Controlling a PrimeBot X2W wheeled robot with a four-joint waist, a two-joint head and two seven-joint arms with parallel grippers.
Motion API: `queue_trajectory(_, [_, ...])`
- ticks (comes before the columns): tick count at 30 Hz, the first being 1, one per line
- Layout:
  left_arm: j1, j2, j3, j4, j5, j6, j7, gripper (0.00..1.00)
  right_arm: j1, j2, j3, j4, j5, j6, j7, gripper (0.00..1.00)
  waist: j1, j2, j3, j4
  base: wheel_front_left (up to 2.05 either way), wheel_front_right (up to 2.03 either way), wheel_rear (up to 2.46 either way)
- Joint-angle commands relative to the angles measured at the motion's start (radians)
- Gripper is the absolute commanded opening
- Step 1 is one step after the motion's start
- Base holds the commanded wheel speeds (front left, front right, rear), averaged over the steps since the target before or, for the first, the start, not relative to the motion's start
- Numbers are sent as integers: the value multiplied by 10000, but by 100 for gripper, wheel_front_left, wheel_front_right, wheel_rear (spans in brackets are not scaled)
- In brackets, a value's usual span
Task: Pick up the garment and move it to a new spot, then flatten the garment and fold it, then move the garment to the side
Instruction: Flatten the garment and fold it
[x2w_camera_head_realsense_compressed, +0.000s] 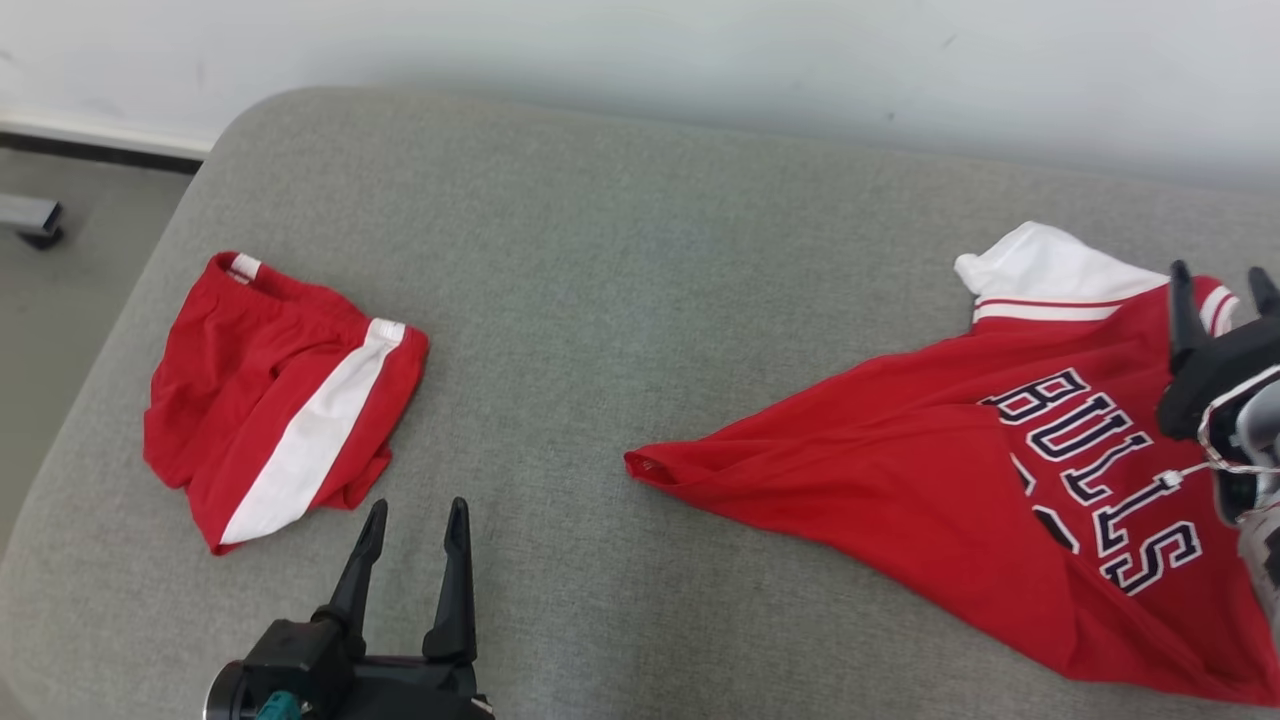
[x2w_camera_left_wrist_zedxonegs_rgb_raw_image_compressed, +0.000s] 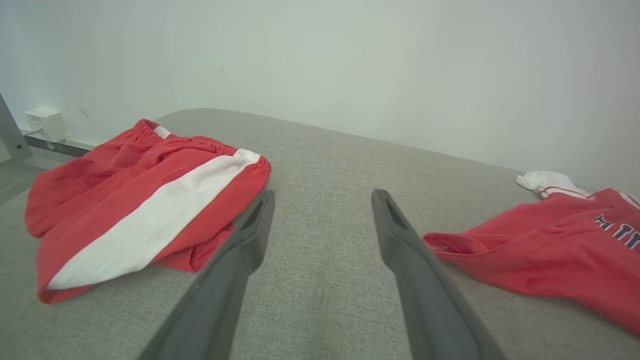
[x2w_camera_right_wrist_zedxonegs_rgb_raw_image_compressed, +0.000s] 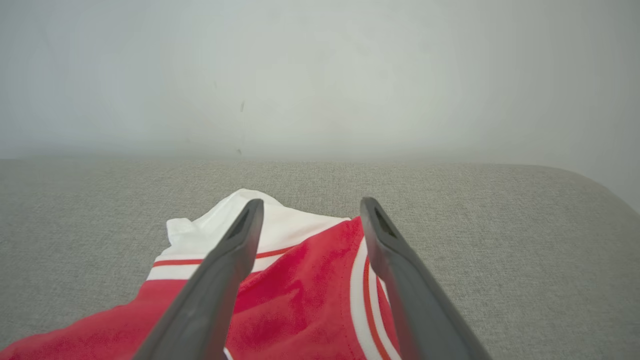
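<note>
Hovering over the jersey (x2w_camera_head_realsense_compressed: 900, 470) at the right end of the grey pad (x2w_camera_head_realsense_compressed: 620, 280), the right gripper (x2w_camera_head_realsense_compressed: 1221, 270) has its fingers spread wide w/ nothing held. In the right wrist view they straddle red cloth just short of the white sleeve (x2w_camera_right_wrist_zedxonegs_rgb_raw_image_compressed: 280, 232) and striped trim; can't tell if the tips touch the fabric.

Jersey isn't flat. It lies stretched w/ its long axis running from a pointed red corner (x2w_camera_head_realsense_compressed: 640, 465) near the pad's middle out toward the near-right corner, white sleeve toward the far edge.

Left gripper (x2w_camera_head_realsense_compressed: 418, 505) sits at the near edge, left of centre, also wide open and empty, w/ bare pad between its fingers. It's between the shorts (x2w_camera_head_realsense_compressed: 270, 400), bundled by the left edge, and the jersey's pointed corner, close to the shorts but well apart from the jersey.

So the right arm is by far the nearer: the cloth is directly below it, prob. just a drop and pinch at the shoulder. The left's only reachable part is the pointed corner, off to its right.
</note>
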Motion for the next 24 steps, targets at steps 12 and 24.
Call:
queue_trajectory(12, [663,9,701,-68,486,-205,-34,100,2956,96,-785,-4461,197,-20,-498,100,0,-1,-1181,-1187,0,0,0])
queue_trajectory(24, [861,8,1024,-61,719,-394,-34,100,7129,1543,-2841,-9309,-1050,-20,-503,100,0,-1,-1461,-1791,0,0,0])
